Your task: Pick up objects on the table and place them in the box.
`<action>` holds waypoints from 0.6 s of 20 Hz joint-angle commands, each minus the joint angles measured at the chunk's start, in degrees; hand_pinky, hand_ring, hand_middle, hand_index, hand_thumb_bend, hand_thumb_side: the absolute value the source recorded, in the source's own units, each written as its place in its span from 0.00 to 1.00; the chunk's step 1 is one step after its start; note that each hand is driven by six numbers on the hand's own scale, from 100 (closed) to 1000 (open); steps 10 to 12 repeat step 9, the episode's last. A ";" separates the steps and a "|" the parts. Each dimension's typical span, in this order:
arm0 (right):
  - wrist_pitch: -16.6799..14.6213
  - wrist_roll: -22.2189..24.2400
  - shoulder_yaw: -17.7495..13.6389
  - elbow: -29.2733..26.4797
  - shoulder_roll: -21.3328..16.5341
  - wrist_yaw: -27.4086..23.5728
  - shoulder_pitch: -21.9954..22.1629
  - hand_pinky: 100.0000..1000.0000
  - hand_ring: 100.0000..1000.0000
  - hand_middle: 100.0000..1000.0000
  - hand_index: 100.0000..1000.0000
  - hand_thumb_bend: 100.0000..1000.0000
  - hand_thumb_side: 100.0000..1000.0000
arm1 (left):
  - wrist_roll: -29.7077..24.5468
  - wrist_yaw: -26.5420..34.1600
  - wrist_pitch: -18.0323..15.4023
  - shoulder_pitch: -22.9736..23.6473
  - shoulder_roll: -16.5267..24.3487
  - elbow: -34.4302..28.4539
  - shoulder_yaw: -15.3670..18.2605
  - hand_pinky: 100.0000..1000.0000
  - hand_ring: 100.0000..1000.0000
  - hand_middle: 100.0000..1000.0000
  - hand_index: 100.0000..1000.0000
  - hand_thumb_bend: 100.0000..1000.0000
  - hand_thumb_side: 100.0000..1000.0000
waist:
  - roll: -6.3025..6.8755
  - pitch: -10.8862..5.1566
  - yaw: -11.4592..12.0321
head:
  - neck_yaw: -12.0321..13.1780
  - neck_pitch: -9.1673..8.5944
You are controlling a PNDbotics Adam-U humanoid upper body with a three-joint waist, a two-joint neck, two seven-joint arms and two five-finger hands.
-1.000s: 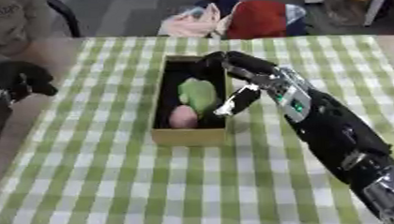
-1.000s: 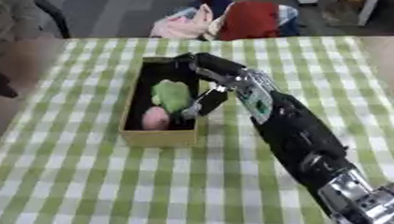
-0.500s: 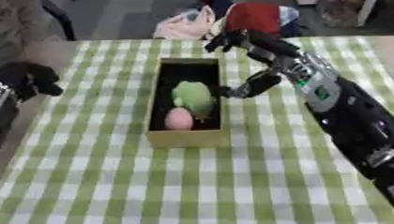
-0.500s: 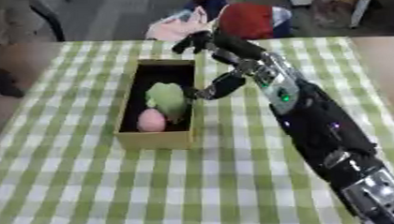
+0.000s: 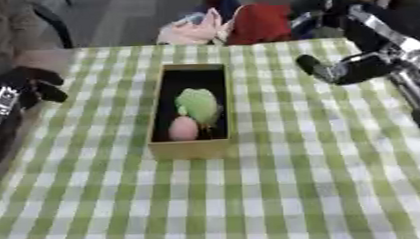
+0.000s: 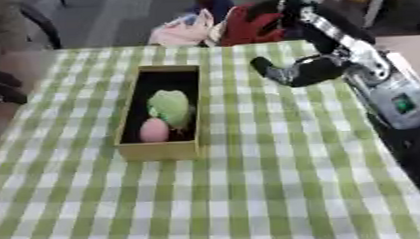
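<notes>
My right robot hand (image 6: 312, 63) hovers open and empty, right of the box (image 5: 190, 148) holding a green object (image 5: 198, 104) and pink object (image 5: 183, 128); my left robot hand (image 5: 33, 85) hovers half-curled above the bench (image 5: 295, 188) edge

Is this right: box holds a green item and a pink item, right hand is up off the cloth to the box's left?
Not quite. The box does hold the green item and the pink item, but the right hand hangs above the cloth to the box's right, not its left. The right eye view shows it best.
</notes>
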 commanded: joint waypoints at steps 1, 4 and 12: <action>2.80 -1.79 -3.88 -6.55 -2.82 -2.55 3.43 0.71 0.94 0.73 0.87 0.12 0.09 | 0.65 -0.87 -0.19 0.18 1.21 -0.39 1.06 0.64 0.57 0.58 0.67 0.24 0.81 | 0.11 -0.54 -0.47 | 0.32 0.69; 4.08 -3.64 -6.39 -9.45 -2.41 -1.68 8.21 0.69 0.91 0.71 0.86 0.09 0.11 | 0.87 -1.38 -0.24 0.75 0.78 -0.30 1.52 0.64 0.55 0.57 0.65 0.24 0.82 | 0.28 -0.19 -1.09 | 0.16 1.18; 4.64 -5.01 -9.02 -12.12 -0.97 1.04 14.38 0.68 0.91 0.68 0.85 0.03 0.14 | 0.83 -2.37 -0.21 1.45 -0.29 -0.36 2.11 0.64 0.55 0.57 0.65 0.23 0.83 | 0.58 0.54 -1.71 | 0.17 2.13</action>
